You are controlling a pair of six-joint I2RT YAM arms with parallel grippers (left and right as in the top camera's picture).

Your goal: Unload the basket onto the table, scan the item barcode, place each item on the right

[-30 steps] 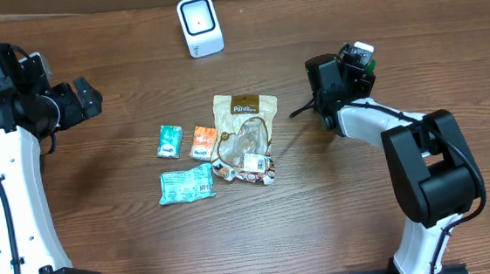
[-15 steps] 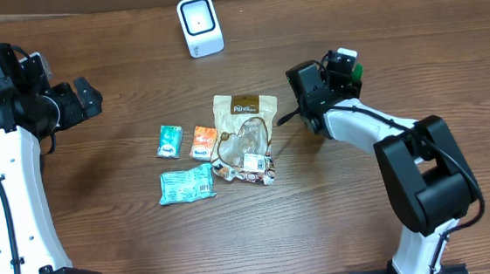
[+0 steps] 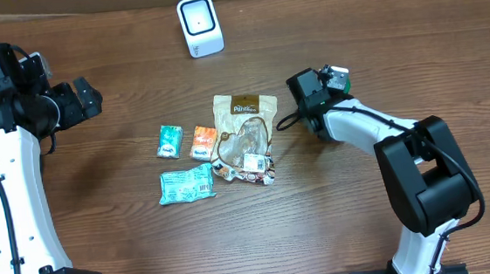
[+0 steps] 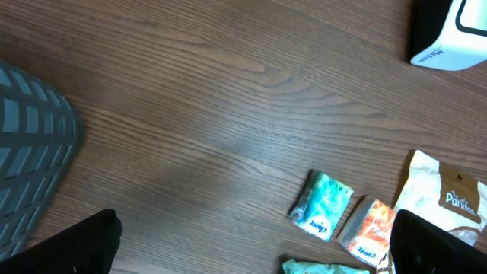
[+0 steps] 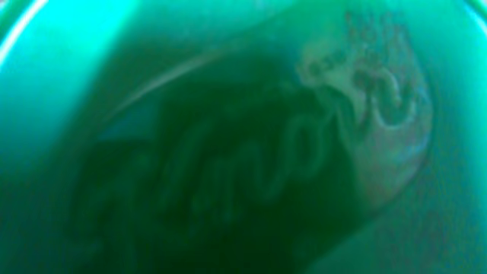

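**R claw nearer tan pouch, green pkt at its tip**

Shifted since approx a sec ago: R claw (image 3: 330, 83) is now found closer to the tan pouch (image 3: 243, 137), w/ the green pkt (image 3: 340, 79) carried along at its tip. L claw (image 3: 89, 97) and the loose pkts on the table (image 3: 365, 219) are seen unmoved.

Green pkt is seen right at the end of R claw in overhead view. R wrist view is filled edge to edge by a blurred green wrapper, w/ a pale printed patch at upper right, so the fingers are hidden there. Whether R claw is clamped on the pkt or spread apart cannot be told.

L claw is held w/ fingers (image 4: 84, 243) wide apart and nothing btwn them.

Scanner (image 3: 199, 25), white, is stood upright well apart from both claws. From L claw it is seen ahead and off to the right.

Tan pouch is laid flat near R claw, on the side toward L arm, not touching it. Past the pouch from R claw, an orange pkt (image 3: 203, 143) and a small teal pkt (image 3: 170, 140) are laid side by side. A large teal pkt (image 3: 186, 184) is laid just beside them.
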